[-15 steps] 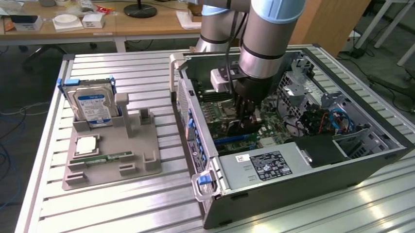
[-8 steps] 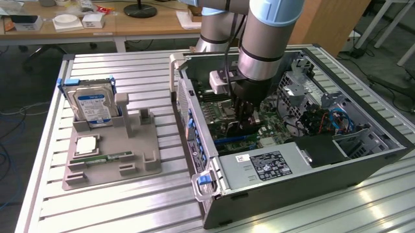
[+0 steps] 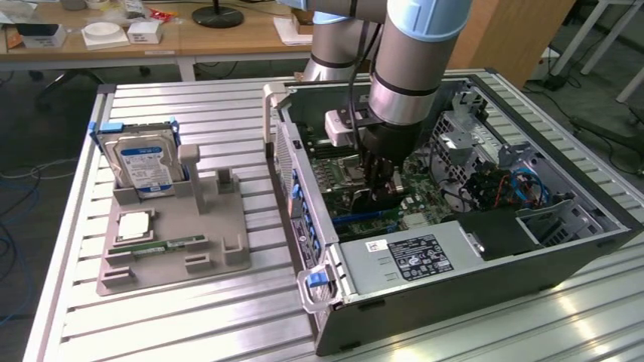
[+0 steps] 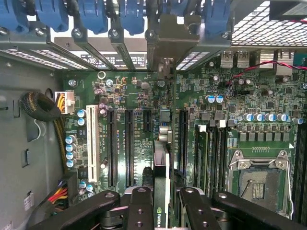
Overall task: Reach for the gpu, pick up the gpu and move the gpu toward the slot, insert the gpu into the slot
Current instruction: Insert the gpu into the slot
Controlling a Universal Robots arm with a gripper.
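one gpu [image 4: 161,191], thin stiff circuit card, light but fragile, held edge-on by its upper edge in the end effector [image 4: 163,203] clamped across its faces, poised over the motherboard [image 4: 144,96] slots inside the open computer case [image 3: 563,249].

Grey arm [image 3: 408,68], pale-blue joint caps, black fingers [image 4: 139,206].

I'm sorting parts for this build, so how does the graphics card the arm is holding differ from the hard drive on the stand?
The graphics card is a thin dark board seen edge-on; the hard drive is a thicker silver box with a blue-and-white label. The card is clamped in the gripper inside the computer case, over the motherboard; the drive sits outside, in the grey stand on the table. Both stand upright on edge.
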